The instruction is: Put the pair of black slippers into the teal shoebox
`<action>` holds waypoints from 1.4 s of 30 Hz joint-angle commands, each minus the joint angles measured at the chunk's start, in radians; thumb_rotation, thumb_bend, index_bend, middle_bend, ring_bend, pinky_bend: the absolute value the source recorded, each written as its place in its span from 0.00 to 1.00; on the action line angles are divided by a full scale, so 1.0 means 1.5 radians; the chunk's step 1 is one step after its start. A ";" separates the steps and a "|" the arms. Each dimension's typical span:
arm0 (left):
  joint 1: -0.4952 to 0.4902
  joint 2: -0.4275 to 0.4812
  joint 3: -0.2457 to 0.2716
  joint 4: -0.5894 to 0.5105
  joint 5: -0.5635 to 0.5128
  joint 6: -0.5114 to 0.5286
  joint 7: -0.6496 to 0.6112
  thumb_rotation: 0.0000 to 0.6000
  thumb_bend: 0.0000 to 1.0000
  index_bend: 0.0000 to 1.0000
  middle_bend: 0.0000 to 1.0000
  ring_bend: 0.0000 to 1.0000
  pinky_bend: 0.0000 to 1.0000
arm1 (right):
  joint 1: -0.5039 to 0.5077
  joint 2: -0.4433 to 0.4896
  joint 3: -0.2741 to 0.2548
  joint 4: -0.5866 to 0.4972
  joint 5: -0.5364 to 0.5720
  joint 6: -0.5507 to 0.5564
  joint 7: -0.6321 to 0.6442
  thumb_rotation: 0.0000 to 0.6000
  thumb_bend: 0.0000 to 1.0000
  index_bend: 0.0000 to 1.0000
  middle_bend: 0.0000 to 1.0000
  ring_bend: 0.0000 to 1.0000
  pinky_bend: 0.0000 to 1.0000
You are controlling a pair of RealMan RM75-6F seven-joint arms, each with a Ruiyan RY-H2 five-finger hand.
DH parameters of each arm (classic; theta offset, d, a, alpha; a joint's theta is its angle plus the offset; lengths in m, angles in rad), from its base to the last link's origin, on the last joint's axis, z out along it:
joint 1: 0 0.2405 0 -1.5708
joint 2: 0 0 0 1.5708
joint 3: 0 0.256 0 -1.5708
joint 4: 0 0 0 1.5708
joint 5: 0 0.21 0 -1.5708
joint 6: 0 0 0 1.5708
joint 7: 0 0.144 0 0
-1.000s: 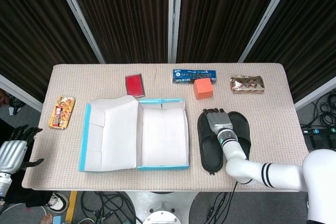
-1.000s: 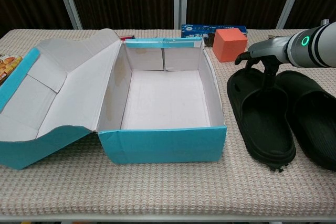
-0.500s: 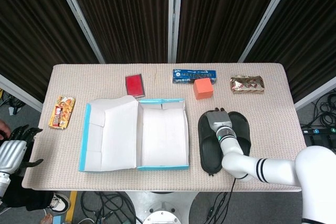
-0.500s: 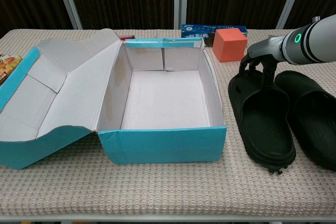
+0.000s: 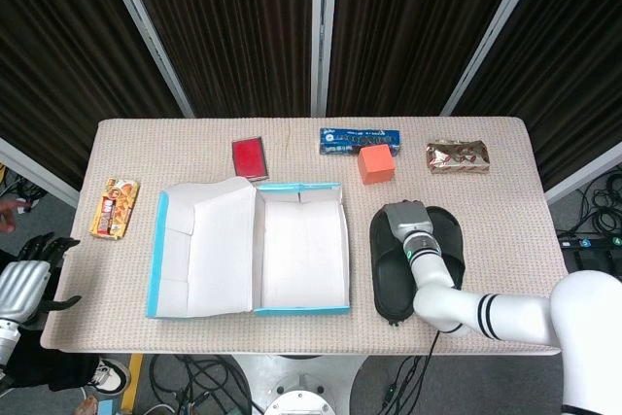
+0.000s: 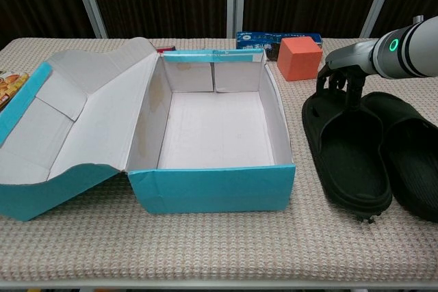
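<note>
- Right robot hand (image 6: 342,73) grasps the strap of the left black slipper (image 6: 345,152); both slippers lie side by side on the worktop (image 5: 505,196), right of the open teal shoebox (image 6: 212,186).
- Left robot hand (image 5: 24,279) off worktop edge, fingers apart, released.

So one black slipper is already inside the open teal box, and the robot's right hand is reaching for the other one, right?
Not quite. The teal box holds nothing yet: the chest view shows its white floor bare. Both black slippers still lie side by side on the table to its right. The rest holds: the box is open, and the right hand is down on the slipper nearer the box.
</note>
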 commanded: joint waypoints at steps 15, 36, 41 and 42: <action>-0.002 0.003 0.002 -0.015 0.000 -0.003 0.013 1.00 0.13 0.17 0.15 0.02 0.07 | -0.094 0.080 0.042 -0.081 -0.186 0.060 0.148 1.00 0.23 0.58 0.49 0.33 0.51; -0.015 0.006 -0.014 -0.035 -0.003 0.007 0.035 1.00 0.13 0.12 0.15 0.02 0.08 | -0.306 0.222 0.143 -0.201 -0.703 0.199 0.553 1.00 0.27 0.60 0.53 0.36 0.53; -0.011 0.008 -0.017 -0.030 -0.011 0.010 0.031 1.00 0.13 0.12 0.15 0.02 0.08 | -0.315 0.103 0.142 -0.102 -0.787 0.224 0.666 1.00 0.27 0.60 0.52 0.36 0.53; -0.011 0.008 -0.017 -0.029 -0.012 0.009 0.029 1.00 0.13 0.12 0.15 0.02 0.08 | -0.314 0.087 0.140 -0.086 -0.802 0.222 0.687 1.00 0.27 0.60 0.52 0.36 0.53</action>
